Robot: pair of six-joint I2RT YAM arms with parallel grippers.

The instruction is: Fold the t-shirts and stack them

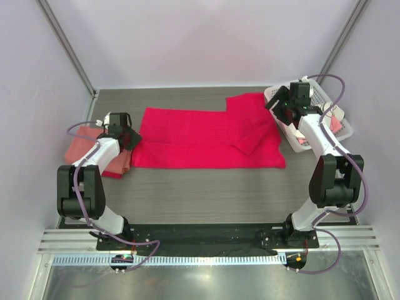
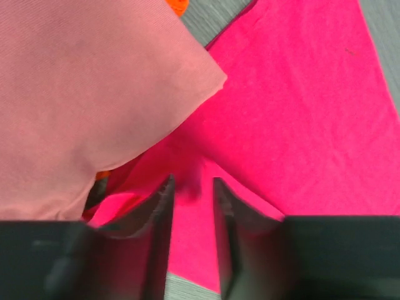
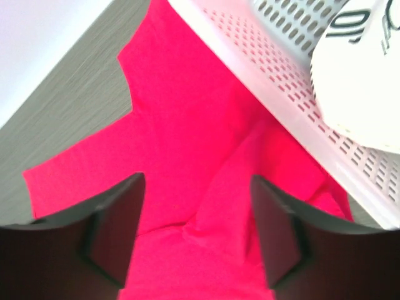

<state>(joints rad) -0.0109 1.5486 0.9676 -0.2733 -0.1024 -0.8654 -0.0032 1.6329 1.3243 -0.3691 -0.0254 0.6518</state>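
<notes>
A bright crimson t-shirt (image 1: 200, 137) (image 2: 300, 112) (image 3: 181, 112) lies spread flat across the table's middle, with one sleeve folded in at its right end. A folded salmon-pink t-shirt (image 1: 84, 149) (image 2: 87, 94) sits at the far left, and a redder layer (image 1: 117, 165) shows beneath it. My left gripper (image 1: 129, 139) (image 2: 192, 181) hovers at the crimson shirt's left edge. Its jaws stand a narrow gap apart, with nothing pinched between them. My right gripper (image 1: 281, 107) (image 3: 197, 180) stands wide open over the folded sleeve, beside the basket. A white dark-printed t-shirt (image 3: 356, 75) lies in the basket.
The white lattice basket (image 1: 325, 97) (image 3: 275, 81) stands at the back right, touching the crimson shirt's corner, with pink cloth (image 1: 336, 124) inside. Grey walls and metal posts close in the back and sides. Bare grey tabletop (image 1: 206, 194) stretches in front of the shirt.
</notes>
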